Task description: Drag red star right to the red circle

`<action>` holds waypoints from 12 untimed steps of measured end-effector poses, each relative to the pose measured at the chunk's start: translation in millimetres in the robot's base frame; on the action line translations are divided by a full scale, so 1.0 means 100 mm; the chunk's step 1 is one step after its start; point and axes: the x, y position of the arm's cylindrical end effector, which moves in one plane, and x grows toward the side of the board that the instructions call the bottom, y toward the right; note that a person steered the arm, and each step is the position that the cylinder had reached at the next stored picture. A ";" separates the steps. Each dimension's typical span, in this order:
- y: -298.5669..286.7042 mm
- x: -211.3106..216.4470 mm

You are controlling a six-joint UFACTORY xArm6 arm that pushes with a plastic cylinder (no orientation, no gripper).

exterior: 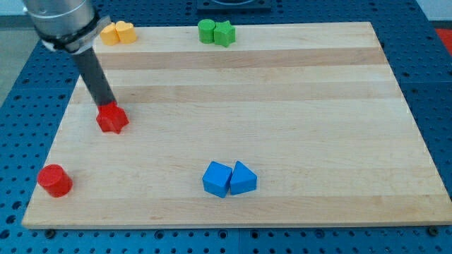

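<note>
The red star (112, 118) lies on the wooden board at the view's left, about mid-height. The red circle (54, 180) stands near the board's bottom left corner, below and to the left of the star. My tip (107, 106) is at the star's top edge, touching or almost touching it, with the dark rod rising up and to the left out of the view.
Two yellow blocks (117, 32) sit together at the board's top left edge. Two green blocks (215, 32) sit together at the top edge, left of centre. A blue cube (217, 178) and a blue triangle block (243, 178) touch near the bottom middle.
</note>
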 end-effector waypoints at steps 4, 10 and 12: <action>0.23 0.11; 0.15 1.08; 0.61 0.92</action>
